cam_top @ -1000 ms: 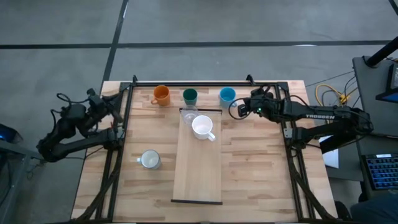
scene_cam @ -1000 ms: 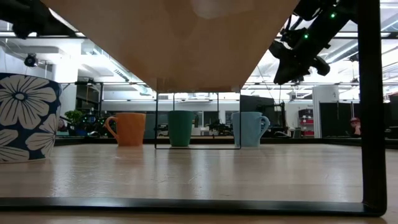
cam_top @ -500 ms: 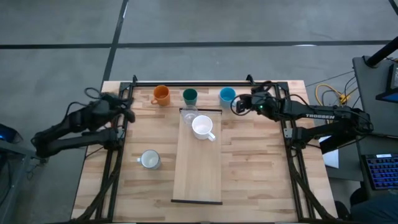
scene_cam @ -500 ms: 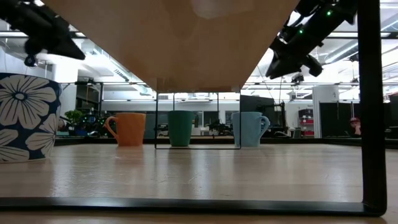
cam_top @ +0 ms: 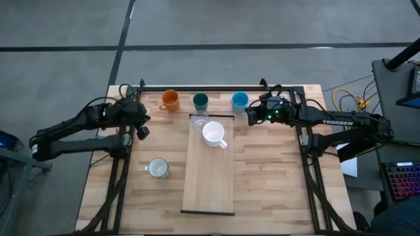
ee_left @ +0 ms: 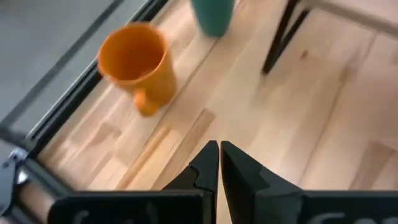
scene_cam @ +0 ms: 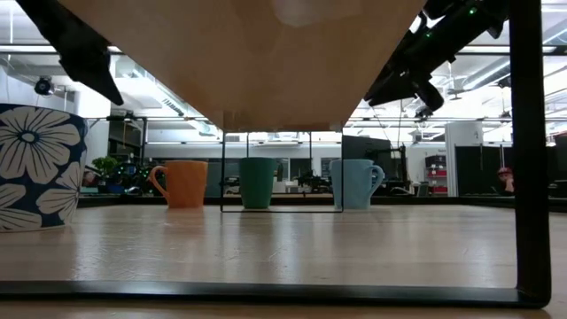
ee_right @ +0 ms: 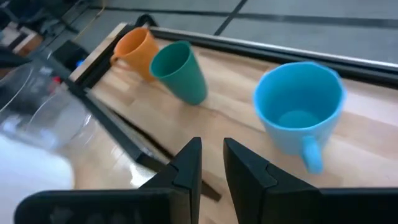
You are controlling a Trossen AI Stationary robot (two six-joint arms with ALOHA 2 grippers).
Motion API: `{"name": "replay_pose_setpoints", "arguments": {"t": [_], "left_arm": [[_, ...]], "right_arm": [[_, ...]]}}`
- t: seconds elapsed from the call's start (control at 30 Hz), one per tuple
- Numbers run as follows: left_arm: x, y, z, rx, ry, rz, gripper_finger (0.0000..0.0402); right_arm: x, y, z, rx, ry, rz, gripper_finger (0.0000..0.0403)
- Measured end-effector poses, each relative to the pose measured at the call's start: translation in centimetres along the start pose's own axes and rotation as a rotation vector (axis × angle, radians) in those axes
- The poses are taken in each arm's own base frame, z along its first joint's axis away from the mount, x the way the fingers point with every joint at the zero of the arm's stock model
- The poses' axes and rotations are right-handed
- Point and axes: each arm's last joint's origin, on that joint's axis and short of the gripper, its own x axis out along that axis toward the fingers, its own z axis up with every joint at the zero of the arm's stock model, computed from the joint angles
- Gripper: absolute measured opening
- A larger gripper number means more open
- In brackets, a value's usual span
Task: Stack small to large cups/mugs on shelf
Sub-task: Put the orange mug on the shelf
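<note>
Surface: planked wood [cam_top: 275, 177], shelf [cam_top: 209, 183] holding white mug [cam_top: 213, 134].
Left gripper [ee_left: 219, 163]: fingers together, near orange mug [ee_left: 134, 65].
Right gripper [ee_right: 211, 163]: fingers narrowly apart, near light blue mug [ee_right: 300, 109].
Risk: closed fingers could topple a mug (judgement only).

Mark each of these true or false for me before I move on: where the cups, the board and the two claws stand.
1. The white mug and the clear glass stand on the board. True.
2. The orange mug lies on its side. False: it stands upright.
3. The right claw holds the blue mug. False: it is beside the mug and holds nothing.
4. The left claw is shut and empty. True.
5. The flowered mug is on the table, off the board. True.
</note>
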Motion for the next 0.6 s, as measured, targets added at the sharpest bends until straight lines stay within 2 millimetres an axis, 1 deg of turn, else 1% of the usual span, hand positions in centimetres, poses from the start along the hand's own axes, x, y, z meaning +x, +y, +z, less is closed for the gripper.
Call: {"name": "replay_pose_setpoints", "arguments": {"t": [0.13,0.2,0.27,0.33,0.4,0.5,0.6], "left_arm": [[0.3,0.3,0.3,-0.007,0.002,-0.047,0.0004],[0.6,0.7,0.2,-0.031,0.004,-0.030,0.0004],[1.3,1.0,0.5,-0.051,0.039,-0.009,0.0004],[2.1,1.3,0.8,-0.057,0.070,-0.023,0.0004],[2.9,1.6,1.0,-0.052,0.101,-0.087,0.0004],[4.2,1.9,1.9,-0.064,0.088,-0.199,0.0004],[5.5,2.4,2.6,-0.089,0.080,-0.207,0.0004]], "right_arm": [[0.0,0.1,-0.1,-0.044,0.017,0.022,0.0061],[0.0,0.1,-0.1,-0.067,0.017,0.021,0.0061],[0.0,0.1,-0.1,-0.092,0.016,0.021,0.0061],[0.0,0.1,-0.1,-0.102,0.016,0.021,0.0061],[0.0,0.1,-0.1,-0.111,0.016,0.021,0.0061],[0.0,0.1,-0.1,-0.128,0.016,0.022,0.0061],[0.0,0.1,-0.1,-0.137,0.017,0.023,0.0061]]}}
